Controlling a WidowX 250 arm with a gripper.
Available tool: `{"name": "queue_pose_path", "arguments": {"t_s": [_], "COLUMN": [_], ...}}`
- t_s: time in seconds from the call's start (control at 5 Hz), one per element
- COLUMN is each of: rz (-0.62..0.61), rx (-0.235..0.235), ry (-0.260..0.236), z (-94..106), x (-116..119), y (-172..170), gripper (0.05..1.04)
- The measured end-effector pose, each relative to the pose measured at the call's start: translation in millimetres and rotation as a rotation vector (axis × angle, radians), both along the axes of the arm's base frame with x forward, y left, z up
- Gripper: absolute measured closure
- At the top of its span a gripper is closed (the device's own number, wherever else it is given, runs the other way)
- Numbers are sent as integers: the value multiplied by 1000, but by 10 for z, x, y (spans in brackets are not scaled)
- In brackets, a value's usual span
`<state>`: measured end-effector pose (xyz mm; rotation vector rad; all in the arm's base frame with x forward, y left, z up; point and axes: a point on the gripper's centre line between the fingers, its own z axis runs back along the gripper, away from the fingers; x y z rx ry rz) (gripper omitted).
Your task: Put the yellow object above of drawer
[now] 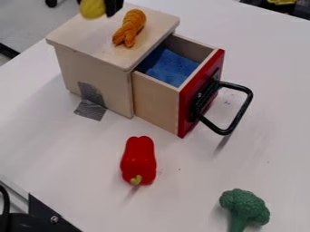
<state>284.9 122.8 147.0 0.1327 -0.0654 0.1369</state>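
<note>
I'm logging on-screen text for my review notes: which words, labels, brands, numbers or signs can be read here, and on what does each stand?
None can be read: I see no lettering or sign on the wooden box, red drawer front, yellow object, grey tape, red pepper or broccoli.

Cloth [168, 67] in drawer [156, 100] — pepper [138, 157] in front

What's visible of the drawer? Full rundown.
The drawer stands open, slid out of its pale wooden box. Its sides look like bare pale wood. The red front faces the view's lower right and carries a black bar handle. Something blue and soft-looking, perhaps cloth or sponge, lies inside.
</note>
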Motion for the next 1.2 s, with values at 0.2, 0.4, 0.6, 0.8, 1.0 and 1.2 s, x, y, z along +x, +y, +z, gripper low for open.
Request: {"name": "queue_pose_path", "arguments": {"t_s": [0.2,0.4,0.6,0.8,1.0,1.2], "rz": [-25,-59,-74,-72,-77,-86], "rx": [-24,-52,-66,-77,-85,-99], "ry": [29,30,17,24,29,41], "z": [-245,-368,-406,-426,-408,-371], "x": [48,83,115,98,66,37], "y": [113,232,300,281,250,213], "gripper": [469,469,393,258,77,83]}}
